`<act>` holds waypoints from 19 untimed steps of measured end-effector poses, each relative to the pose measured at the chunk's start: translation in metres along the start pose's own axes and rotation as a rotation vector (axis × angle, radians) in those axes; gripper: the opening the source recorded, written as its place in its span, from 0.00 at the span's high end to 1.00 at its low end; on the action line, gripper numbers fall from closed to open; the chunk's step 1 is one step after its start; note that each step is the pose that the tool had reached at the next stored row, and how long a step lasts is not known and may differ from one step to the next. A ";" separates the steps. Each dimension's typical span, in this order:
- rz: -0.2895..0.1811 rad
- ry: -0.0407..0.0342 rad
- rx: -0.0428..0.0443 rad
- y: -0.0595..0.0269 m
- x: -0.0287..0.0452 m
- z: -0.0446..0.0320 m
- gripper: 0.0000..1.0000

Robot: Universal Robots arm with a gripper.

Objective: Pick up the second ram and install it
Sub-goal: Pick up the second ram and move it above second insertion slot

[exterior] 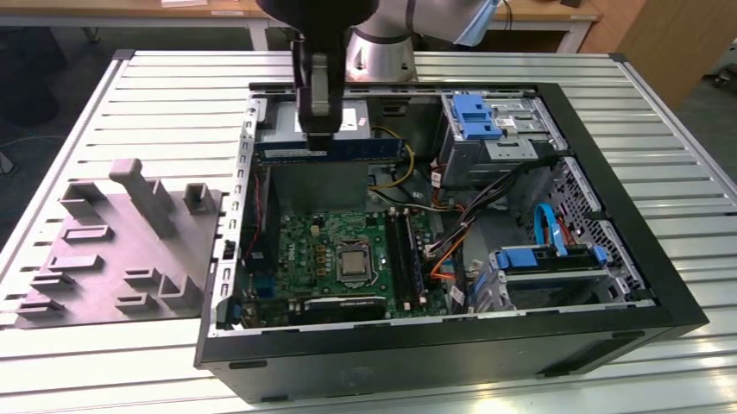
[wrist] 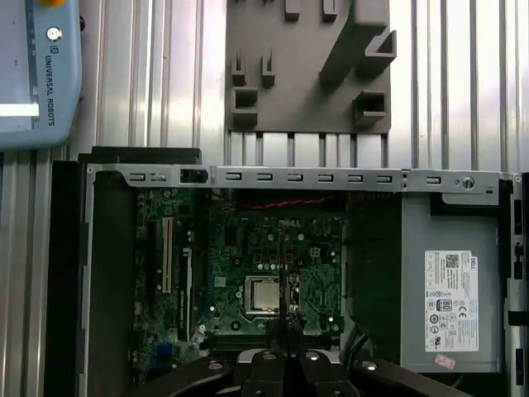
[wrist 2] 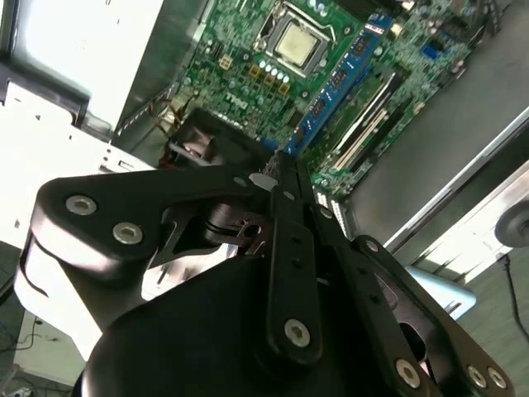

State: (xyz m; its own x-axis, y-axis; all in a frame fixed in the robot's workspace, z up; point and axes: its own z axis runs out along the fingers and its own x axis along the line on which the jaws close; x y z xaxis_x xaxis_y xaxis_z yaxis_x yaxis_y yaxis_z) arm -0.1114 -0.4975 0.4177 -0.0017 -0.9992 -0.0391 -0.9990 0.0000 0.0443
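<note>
Black linkage bars of the gripper lie closest to the lens in the second wrist view.

Gripper state: the jaws are closed flat on the second ram, with no gap visible beside the board. The blue stick projects from the fingertips out over the motherboard.

Position of the second ram: raised above the motherboard and not seated. In the exterior view it hangs above the open case, over the motherboard.

Governing relation: the memory slots sit on the motherboard beside the processor socket, on the socket's side toward the exterior view's right. They lie below the gripper. The stick's long axis runs across the exterior view from left to right, while the slots run away from the camera. By this judgement, stick and slots stand roughly at right angles.

A grey fixture plate lies outside the case, off the motherboard's side toward the exterior view's left.
</note>
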 end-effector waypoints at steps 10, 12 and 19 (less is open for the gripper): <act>0.000 0.0000 -0.0006 -0.0123 -0.0020 0.0016 0.89; 0.000 0.0000 -0.0005 -0.0125 -0.0023 0.0017 0.89; 0.000 0.0000 -0.0005 -0.0145 -0.0072 0.0068 0.89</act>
State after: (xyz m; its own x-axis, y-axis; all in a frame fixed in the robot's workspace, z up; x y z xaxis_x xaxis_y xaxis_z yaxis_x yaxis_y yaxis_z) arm -0.0972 -0.4900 0.4105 -0.0017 -0.9992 -0.0391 -0.9990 -0.0001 0.0448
